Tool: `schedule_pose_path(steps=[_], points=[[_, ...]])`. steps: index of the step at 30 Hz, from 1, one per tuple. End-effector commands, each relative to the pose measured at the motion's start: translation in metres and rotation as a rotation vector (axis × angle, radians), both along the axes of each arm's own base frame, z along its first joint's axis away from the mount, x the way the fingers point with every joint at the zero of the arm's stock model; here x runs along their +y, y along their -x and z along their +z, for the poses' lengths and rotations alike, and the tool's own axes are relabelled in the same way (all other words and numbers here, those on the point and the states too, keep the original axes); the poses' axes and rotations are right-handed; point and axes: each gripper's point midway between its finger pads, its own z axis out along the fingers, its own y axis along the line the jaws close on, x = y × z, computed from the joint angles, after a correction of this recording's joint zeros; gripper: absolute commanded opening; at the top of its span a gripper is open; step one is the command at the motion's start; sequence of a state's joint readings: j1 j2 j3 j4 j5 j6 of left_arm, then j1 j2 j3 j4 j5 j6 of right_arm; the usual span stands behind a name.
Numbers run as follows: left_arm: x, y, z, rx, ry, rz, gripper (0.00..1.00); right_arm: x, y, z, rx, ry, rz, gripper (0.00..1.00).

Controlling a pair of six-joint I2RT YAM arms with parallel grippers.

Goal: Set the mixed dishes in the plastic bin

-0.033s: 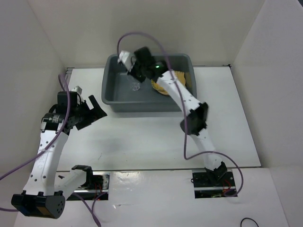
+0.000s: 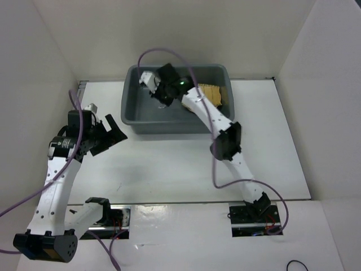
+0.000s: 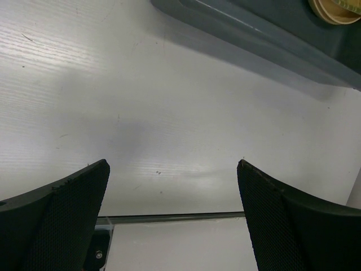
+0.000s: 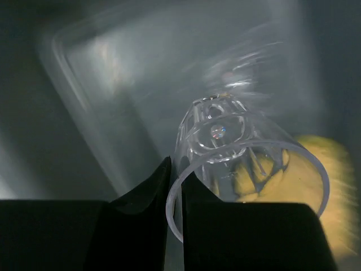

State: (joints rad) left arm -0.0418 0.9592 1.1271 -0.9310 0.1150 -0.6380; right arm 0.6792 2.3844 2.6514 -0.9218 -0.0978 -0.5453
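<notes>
Right gripper [image 4: 176, 186] moved lower inside the plastic bin [image 2: 169, 125], pinching the clear cup [image 4: 237, 152] by its rim.
Its mouth faces my wrist camera, base away; left gripper [image 3: 172, 166] gapes over the white table [image 3: 113, 84].

Overhead view and both close wrist views share the plastic bin [image 2: 158, 125].

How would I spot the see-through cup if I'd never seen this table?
Find the big grey bin at the far side of the white table. The right arm's pincer reaches into it, pinching the cup by its rim. It is the only see-through thing there; the plate nearby is yellow.
</notes>
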Motion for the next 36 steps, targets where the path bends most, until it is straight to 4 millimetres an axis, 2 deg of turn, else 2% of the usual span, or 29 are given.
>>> schedule_pose_path(steps=[1,2,3,4,5,6,7,9,10,11,15,16,17,22,24,25,26,27,30,31,32,33,34,35,36], points=[[-0.003,0.004,0.006,-0.044,0.04,0.021,1.0,0.009,0.02,-0.015,0.042,0.078,0.094,0.0],[-0.003,0.004,0.006,-0.044,0.04,0.021,1.0,0.012,0.02,-0.03,0.067,0.086,0.105,0.0],[-0.003,0.005,0.003,-0.035,0.04,0.021,1.0,0.015,0.021,-0.021,0.058,0.057,0.104,0.0],[-0.003,0.005,0.003,-0.035,0.04,0.021,1.0,0.017,0.021,-0.023,0.06,0.047,0.115,0.0],[-0.001,0.005,0.002,-0.035,0.031,0.03,1.0,0.02,0.015,-0.04,0.066,0.059,0.108,0.0],[0.002,0.006,0.001,-0.028,0.024,0.032,1.0,0.017,0.018,-0.061,0.109,0.108,0.119,0.0],[0.004,0.006,0.0,-0.03,0.01,0.033,1.0,0.019,0.016,-0.064,0.109,0.107,0.119,0.0],[0.004,0.005,-0.008,0.001,0.009,0.033,1.0,0.024,0.019,-0.084,0.132,0.126,0.128,0.0],[0.004,0.003,-0.007,-0.008,0.009,0.033,1.0,0.024,0.019,-0.081,0.125,0.121,0.128,0.0],[0.004,0.003,-0.012,0.01,0.008,0.034,1.0,0.025,0.017,-0.094,0.138,0.131,0.128,0.0],[0.002,-0.004,-0.016,0.018,0.009,0.021,1.0,0.026,0.019,-0.104,0.159,0.137,0.136,0.0],[0.003,-0.006,-0.022,0.04,0.0,0.012,1.0,0.027,0.021,-0.104,0.163,0.132,0.143,0.03],[0.002,-0.01,-0.017,0.021,0.0,0.012,1.0,0.027,0.02,-0.11,0.171,0.139,0.143,0.06],[0.005,-0.017,-0.023,0.038,-0.006,0.014,1.0,0.029,0.015,-0.107,0.142,0.134,0.141,0.23],[0.003,-0.02,-0.024,0.038,0.001,0.008,1.0,0.029,0.012,-0.105,0.124,0.14,0.141,0.36],[0.003,-0.02,-0.024,0.038,0.001,0.008,1.0,0.031,0.01,-0.104,0.115,0.132,0.141,0.49],[0.003,-0.02,-0.024,0.038,0.001,0.008,1.0,0.031,0.006,-0.102,0.1,0.129,0.134,0.55],[0.003,-0.02,-0.024,0.038,0.001,0.008,1.0,0.027,0.003,-0.094,0.096,0.117,0.118,0.61],[0.005,-0.022,-0.02,0.025,-0.007,0.015,1.0,0.031,-0.003,-0.048,0.018,0.029,0.082,0.83],[0.007,-0.023,-0.02,0.025,-0.017,0.024,1.0,0.029,0.0,-0.002,-0.025,-0.053,0.041,0.89],[0.01,-0.027,-0.01,-0.004,-0.031,0.026,1.0,0.024,-0.007,0.036,-0.078,-0.143,0.003,0.99],[0.01,-0.028,-0.007,-0.013,-0.031,0.026,1.0,0.007,-0.015,0.07,-0.113,-0.214,-0.059,0.99],[0.012,-0.029,-0.003,-0.026,-0.044,0.025,1.0,-0.012,-0.004,0.135,-0.155,-0.351,-0.126,0.99],[0.015,-0.029,0.009,-0.069,-0.056,0.022,1.0,-0.037,-0.011,0.174,-0.227,-0.425,-0.242,0.99],[0.015,-0.03,0.014,-0.094,-0.064,0.014,1.0,-0.064,-0.011,0.205,-0.276,-0.486,-0.349,0.99]])
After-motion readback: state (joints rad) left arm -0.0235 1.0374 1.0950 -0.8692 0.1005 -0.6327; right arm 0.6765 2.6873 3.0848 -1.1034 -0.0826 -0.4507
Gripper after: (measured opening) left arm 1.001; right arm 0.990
